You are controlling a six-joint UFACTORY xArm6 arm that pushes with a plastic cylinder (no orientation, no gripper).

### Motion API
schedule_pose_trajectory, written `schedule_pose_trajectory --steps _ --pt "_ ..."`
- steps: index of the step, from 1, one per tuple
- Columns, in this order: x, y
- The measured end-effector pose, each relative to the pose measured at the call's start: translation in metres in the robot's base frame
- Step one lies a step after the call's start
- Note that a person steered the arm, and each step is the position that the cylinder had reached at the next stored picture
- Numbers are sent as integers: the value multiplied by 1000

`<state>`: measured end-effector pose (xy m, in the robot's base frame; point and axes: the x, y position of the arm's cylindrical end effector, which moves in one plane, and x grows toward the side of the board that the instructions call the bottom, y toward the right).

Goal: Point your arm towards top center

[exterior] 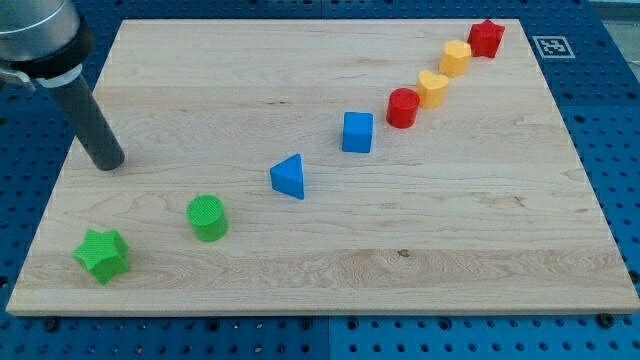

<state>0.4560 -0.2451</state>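
Tool, a bare rod holding nothing, has my tip (108, 162) near worktop (300, 260) left edge; straight sweep toward top centre stays clear of blue cube (357, 132).

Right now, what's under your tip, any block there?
My tip rests on bare wooden board near the view's left edge; no block touches it. The green star block lies toward the view's bottom. The exact contact spot is covered by the rod.

rod (88, 115): dark grey, straight, round
my tip (106, 163): blunt end
collar (40, 45): silver/grey, wider
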Motion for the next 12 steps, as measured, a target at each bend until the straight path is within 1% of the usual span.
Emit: schedule_pose_trajectory --steps 1,2,3,4,6,7,12 --pt "0 0" --pt "-12 0" --pt "-36 13" --pt "-62 51" --pt "-144 142" --pt "-181 164" --pt "-197 165"
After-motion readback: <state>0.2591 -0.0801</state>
